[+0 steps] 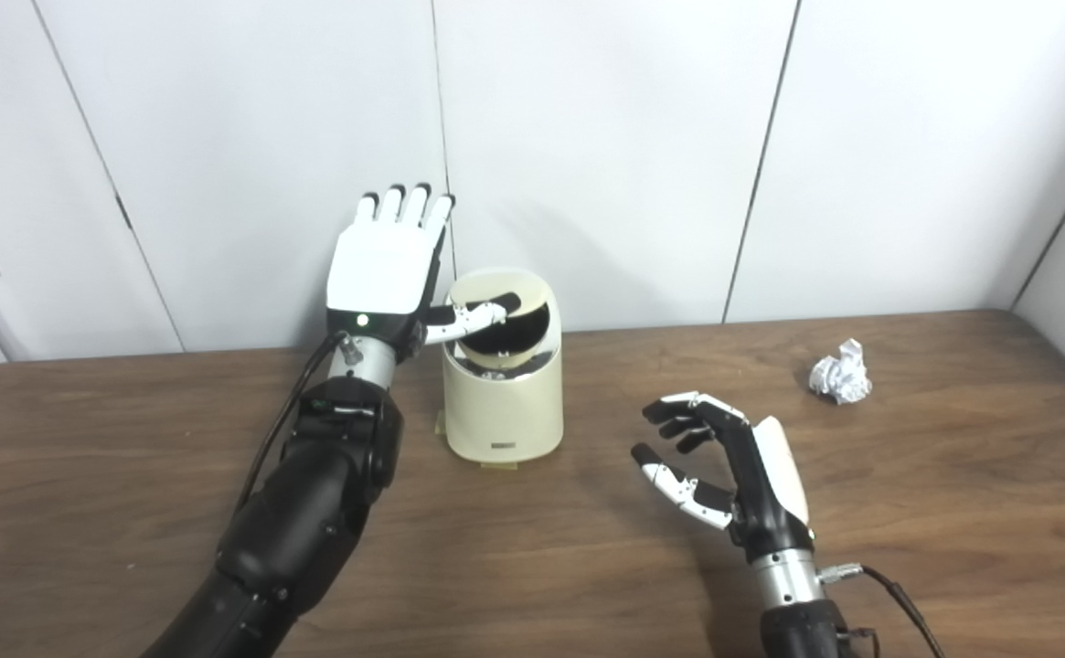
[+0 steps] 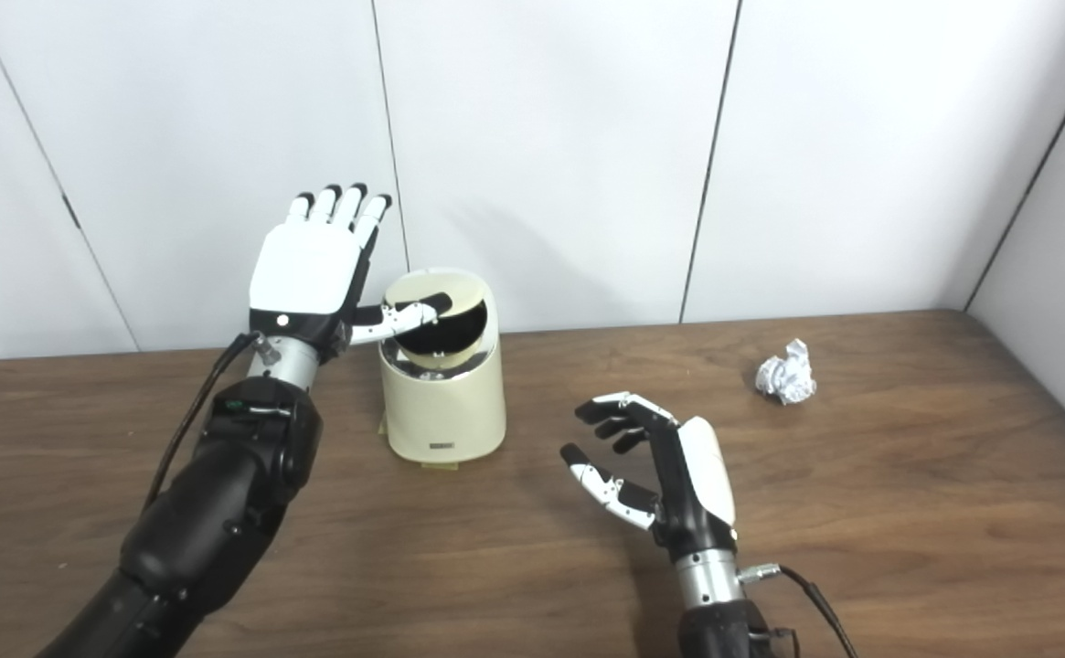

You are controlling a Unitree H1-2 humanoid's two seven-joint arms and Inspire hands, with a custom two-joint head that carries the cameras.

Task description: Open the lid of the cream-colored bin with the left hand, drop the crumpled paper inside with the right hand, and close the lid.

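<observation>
White wall panels backed a wooden table (image 1: 130, 512). Left eye view: the cream-colored bin (image 1: 502, 402) stood upright, its swing lid (image 1: 505, 315) tilted, seemingly pushed by the thumb of the left hand (image 1: 386, 274), fingers spread upward. Right eye view: the right hand (image 2: 669, 475) hovered half-curled, empty; the crumpled paper (image 2: 787, 372) lay well apart.

1. Left hand (image 2: 305, 265) raised flat beside the cream bin (image 2: 443, 388), thumb pushing its lid (image 2: 431, 315) open.
2. Right hand (image 2: 669, 480) loosely spread, holding nothing.
3. Crumpled paper (image 2: 786, 372) well apart on the table (image 2: 907, 512).
</observation>
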